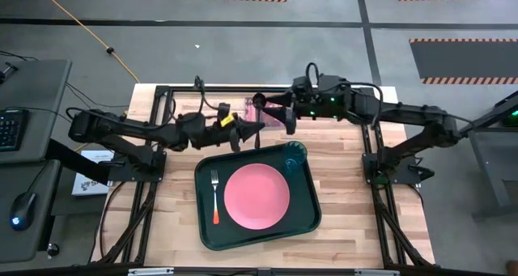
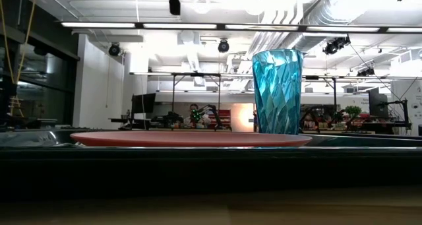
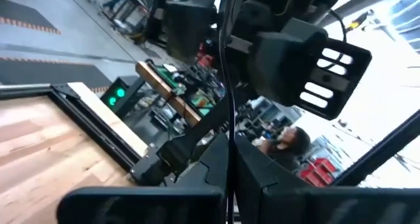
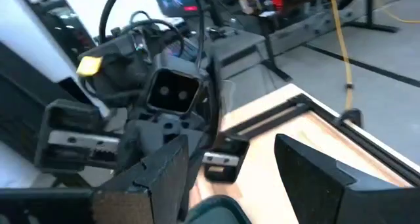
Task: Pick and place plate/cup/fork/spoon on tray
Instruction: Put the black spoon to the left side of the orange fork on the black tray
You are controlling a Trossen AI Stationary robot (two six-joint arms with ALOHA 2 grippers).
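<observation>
Resting on tray [image 1: 312, 207]: plate [image 1: 256, 197], fork [image 1: 215, 197], cup [image 1: 295, 154], near spread right gripper [image 1: 271, 112], left gripper [image 1: 247, 130] seemingly closed

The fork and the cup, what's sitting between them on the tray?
The pink plate lies between the fork and the cup on the green tray. The high view shows it best.

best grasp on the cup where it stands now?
Grip the cup across its upper wall, coming straight down from above. It stands upright in the tray's far right corner; the plate lies close on the near side and the rim on the far, so a side approach looks cramped.
</observation>
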